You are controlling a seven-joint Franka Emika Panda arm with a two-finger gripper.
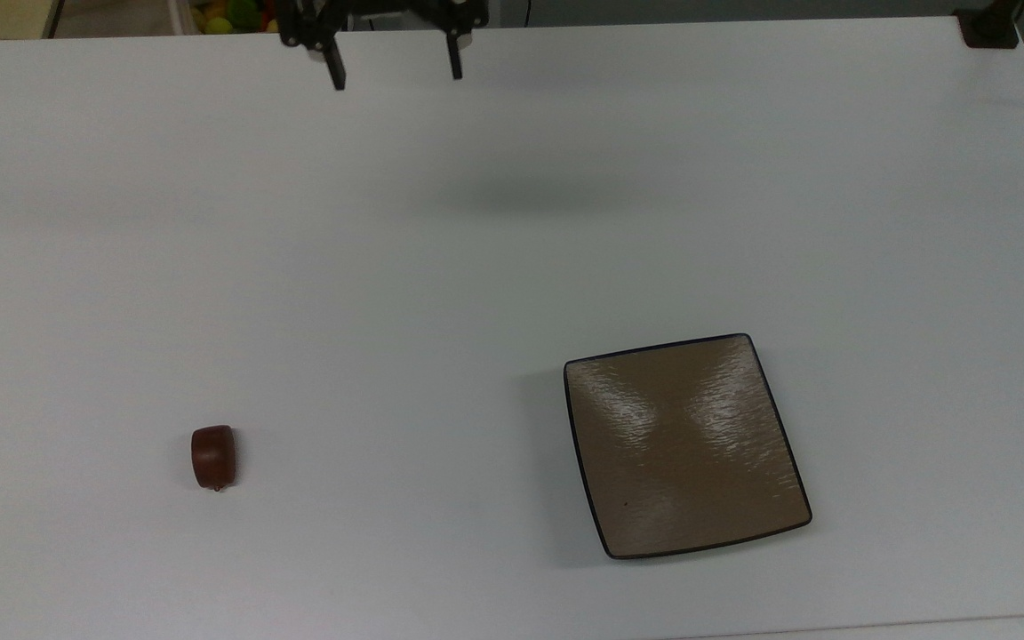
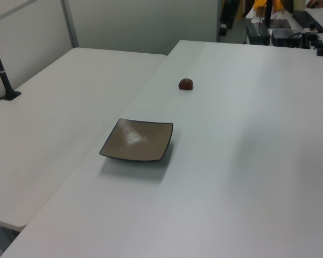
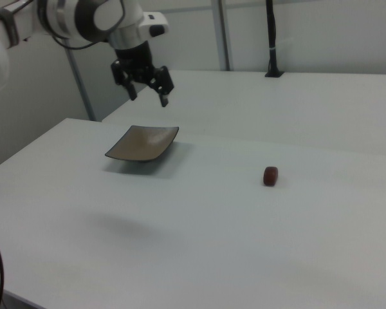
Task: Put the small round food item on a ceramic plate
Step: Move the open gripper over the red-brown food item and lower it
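- The gripper (image 1: 395, 78) hangs high above the white table (image 1: 512, 222), fingers spread wide, holding nothing;
- the small round food item (image 1: 213, 456) lies on the table, well apart from the ceramic plate (image 1: 685, 444);
- the plate's surface is bare.

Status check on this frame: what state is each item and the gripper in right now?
small round food item: lying on the table, untouched, well apart from the plate.
ceramic plate: flat on the table, nothing on it.
gripper: jaws open, holding nothing, raised above the table.
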